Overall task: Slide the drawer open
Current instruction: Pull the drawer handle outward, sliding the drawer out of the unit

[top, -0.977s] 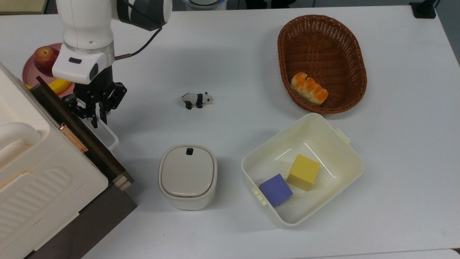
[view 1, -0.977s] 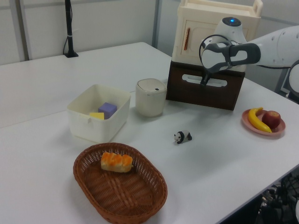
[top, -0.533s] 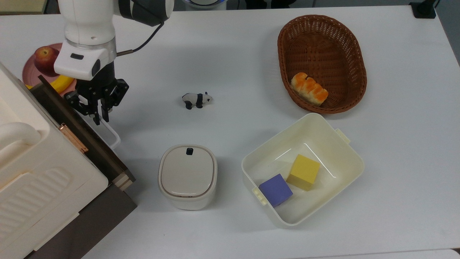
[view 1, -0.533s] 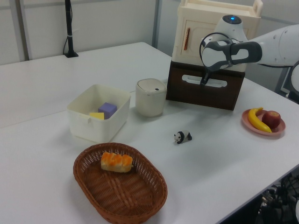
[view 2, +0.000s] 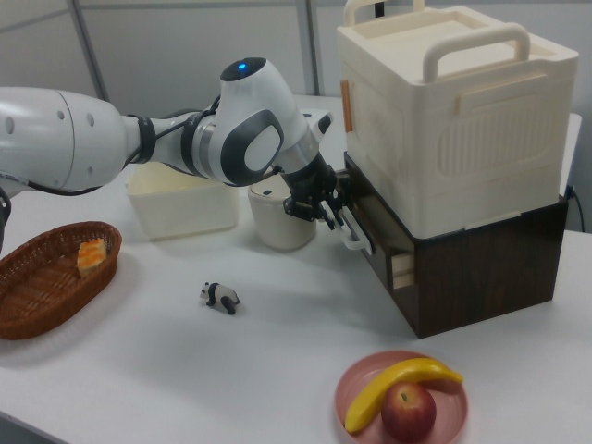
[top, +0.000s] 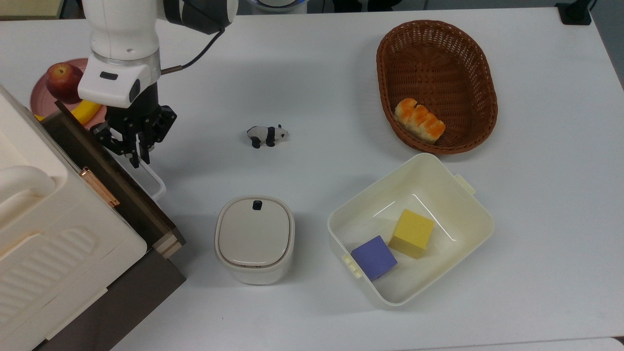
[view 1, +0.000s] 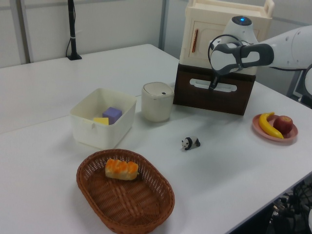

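**Tool on the handle, drawer barely out**

The drawer [top: 114, 180] sat beneath the cream case [top: 48, 229], its dark front a little proud of the cabinet. Just right of that front in the top view, the tool [top: 139, 157] stood closed on the white loop handle [top: 155, 181]. A good pull would run straight away from the front, level, without twisting the handle. Farther right of the drawer, the lidded pot [top: 254, 239] stood near its path; the panda [top: 266, 135] lay well clear on the surface [top: 317, 73].

top view: overhead, straight down | left view: low, oblique | right view: opposite side | shared: table [top: 321, 78]
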